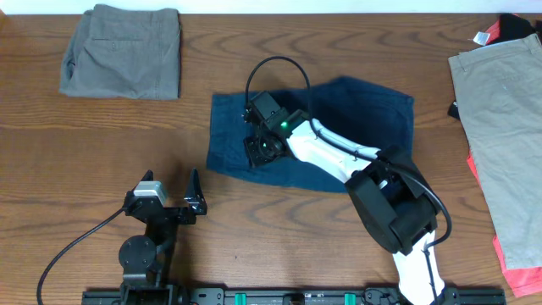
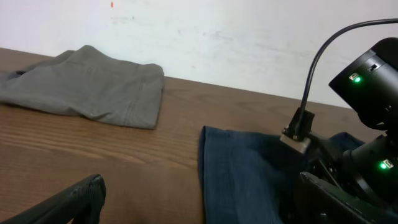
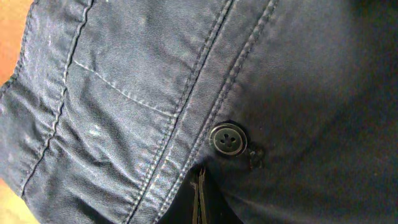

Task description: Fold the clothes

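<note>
The dark navy shorts lie flat in the middle of the table. They also show in the left wrist view. My right gripper is down on their near left part. In the right wrist view the navy cloth fills the frame, with seams and a dark button. The right fingertips are pressed together with cloth bunched round them. My left gripper is open and empty over bare table, left of the shorts.
A folded grey-green pair lies at the far left, also in the left wrist view. A tan khaki pair lies at the right edge over red cloth. The right arm reaches across the navy shorts.
</note>
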